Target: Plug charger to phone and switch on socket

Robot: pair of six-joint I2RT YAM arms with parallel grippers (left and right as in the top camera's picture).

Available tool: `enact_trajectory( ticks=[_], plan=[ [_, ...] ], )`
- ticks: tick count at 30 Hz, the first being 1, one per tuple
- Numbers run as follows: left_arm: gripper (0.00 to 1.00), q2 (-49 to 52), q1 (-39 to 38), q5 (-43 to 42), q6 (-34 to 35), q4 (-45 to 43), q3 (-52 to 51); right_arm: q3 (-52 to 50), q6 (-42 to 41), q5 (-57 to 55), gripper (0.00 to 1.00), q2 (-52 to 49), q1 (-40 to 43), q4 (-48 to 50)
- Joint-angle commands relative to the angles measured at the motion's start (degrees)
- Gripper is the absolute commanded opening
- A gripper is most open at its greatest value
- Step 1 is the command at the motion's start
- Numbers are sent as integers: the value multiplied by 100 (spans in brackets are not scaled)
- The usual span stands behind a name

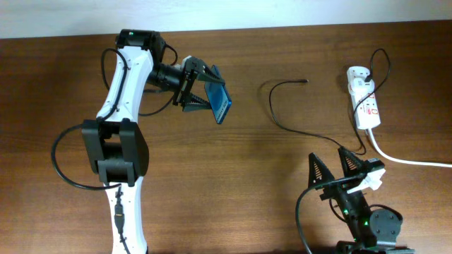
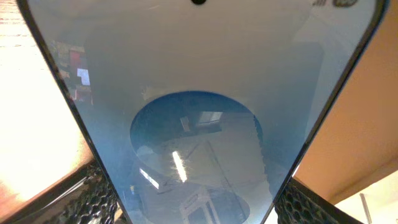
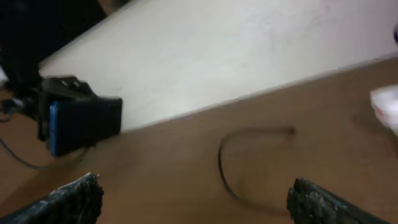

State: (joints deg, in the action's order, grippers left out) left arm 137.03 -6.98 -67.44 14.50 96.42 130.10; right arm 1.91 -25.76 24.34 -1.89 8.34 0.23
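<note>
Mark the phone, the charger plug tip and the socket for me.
phone (image 1: 221, 103): overhead view, middle of its blue screen.
charger plug tip (image 1: 304, 81): overhead view, free end of the thin black cable.
socket (image 1: 369, 107): overhead view, red-marked top of the white strip.

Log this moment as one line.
left gripper: shut on phone | right gripper: open, empty | charger: on table, not in phone | socket: untouched

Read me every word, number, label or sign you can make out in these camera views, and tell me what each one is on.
No text can be read in any view.
On the phone: a grey mark cut off at the screen's top right edge, too blurred to read.
On the socket: red marks on top, too small to read.
</note>
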Motion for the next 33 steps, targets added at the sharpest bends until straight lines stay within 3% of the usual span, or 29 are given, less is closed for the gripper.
enact_trajectory(
  ticks=[1,7,11,14,20,25,29,33],
  plan=[
    [46,-260,28,-153,-109,4,153,981,-92,-70,98,-501,-9,-702],
    [46,-260,24,-157,-107,9,153,3818,42,299,98,-2507,-55,-3147],
    [46,-260,24,-157,-107,11,153,5167,39,1014,98,-3703,-470,-3805],
    [46,-260,24,-155,-66,9,153,5637,26,1670,98,-4498,-1088,-3639],
    [46,-260,24,-155,-66,9,153,5643,334,1716,98,-5928,-1537,-2017],
    [47,-260,24,-153,-66,7,153,5646,535,214,98,-6714,-2590,-1657],
    [46,-260,24,-155,50,9,153,5646,-120,-2457,98,-6747,-3775,-1644],
    [47,-260,24,-179,404,11,153,5643,-284,-2981,98,-6859,-4363,-1368]
  ],
)
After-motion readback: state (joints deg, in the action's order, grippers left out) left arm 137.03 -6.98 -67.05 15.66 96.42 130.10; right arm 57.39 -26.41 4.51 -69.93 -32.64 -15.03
